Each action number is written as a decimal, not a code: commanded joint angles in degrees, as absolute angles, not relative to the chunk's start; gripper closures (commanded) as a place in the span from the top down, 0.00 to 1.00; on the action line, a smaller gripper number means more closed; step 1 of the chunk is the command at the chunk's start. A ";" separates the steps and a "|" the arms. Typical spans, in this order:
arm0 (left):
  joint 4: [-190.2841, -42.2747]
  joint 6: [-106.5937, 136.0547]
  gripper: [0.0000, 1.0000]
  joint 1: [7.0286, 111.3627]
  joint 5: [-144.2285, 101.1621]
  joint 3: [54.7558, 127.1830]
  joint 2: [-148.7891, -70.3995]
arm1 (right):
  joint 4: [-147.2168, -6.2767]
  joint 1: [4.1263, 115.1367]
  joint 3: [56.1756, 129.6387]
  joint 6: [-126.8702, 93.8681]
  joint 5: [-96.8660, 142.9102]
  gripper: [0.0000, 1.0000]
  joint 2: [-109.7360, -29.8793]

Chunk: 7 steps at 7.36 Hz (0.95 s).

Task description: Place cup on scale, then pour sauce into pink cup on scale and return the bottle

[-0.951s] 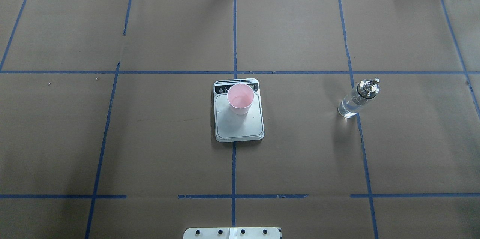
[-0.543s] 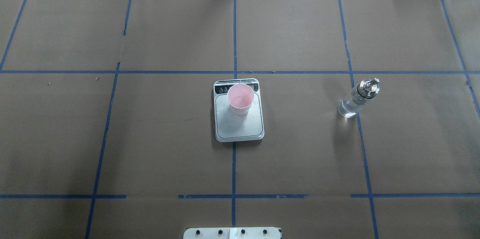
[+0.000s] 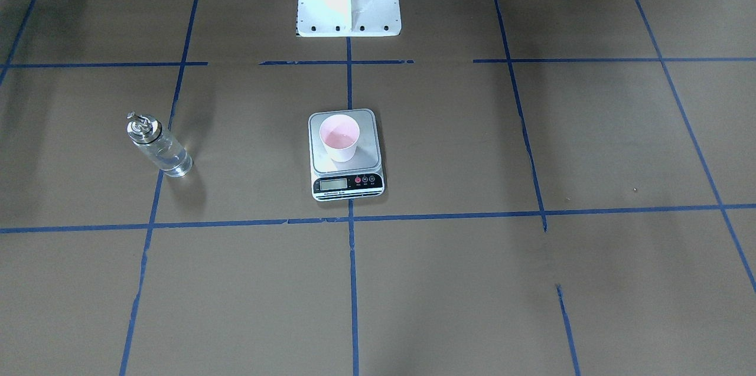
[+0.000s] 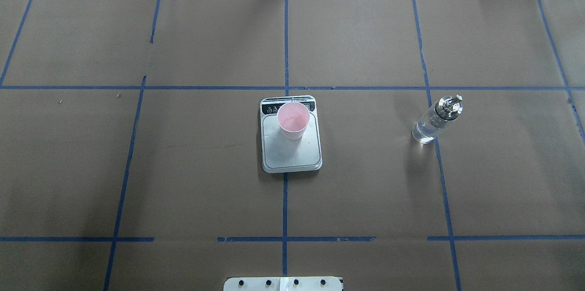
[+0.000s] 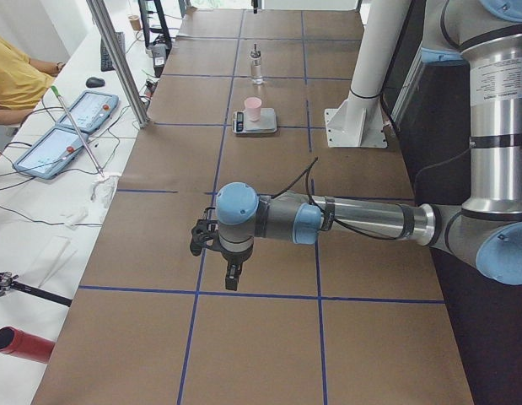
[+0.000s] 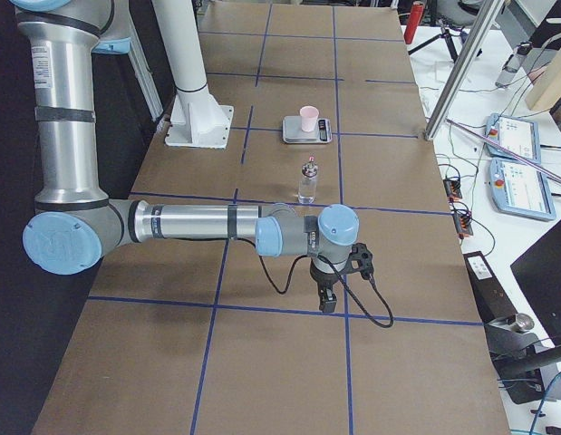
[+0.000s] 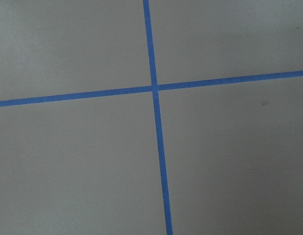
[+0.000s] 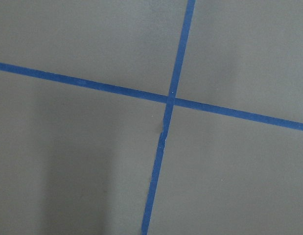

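Brown-paper bench [image 4: 183, 167] with a blue tape grid [image 4: 285, 190]. Left arm [image 5: 362, 221] stretched level and low over the bench's left end, wrist bent, left end effector [image 5: 232, 283] pointing straight down above a tape crossing. Right arm [image 6: 189, 222] in the same pose at the right end, right end effector [image 6: 327, 304] pointing down. Apart or together: cannot tell for either. Scale [image 4: 291, 149] mid-bench. Bottle [image 4: 432, 122] upright, well right of the scale, clear sauce [image 4: 424, 132] inside. Cup [image 4: 293, 119] upright on the far part of the scale's platform.
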<state>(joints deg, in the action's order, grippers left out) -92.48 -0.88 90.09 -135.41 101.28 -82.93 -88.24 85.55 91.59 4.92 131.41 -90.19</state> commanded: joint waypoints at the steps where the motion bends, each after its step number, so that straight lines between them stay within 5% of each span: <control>1: -92.72 -0.88 1.00 90.09 -135.26 99.33 -82.97 | -88.16 86.40 92.20 4.92 131.40 1.00 -90.88; 7: -92.29 -0.70 1.00 89.39 -134.91 98.18 -84.02 | -87.89 85.69 91.41 4.48 131.92 1.00 -90.35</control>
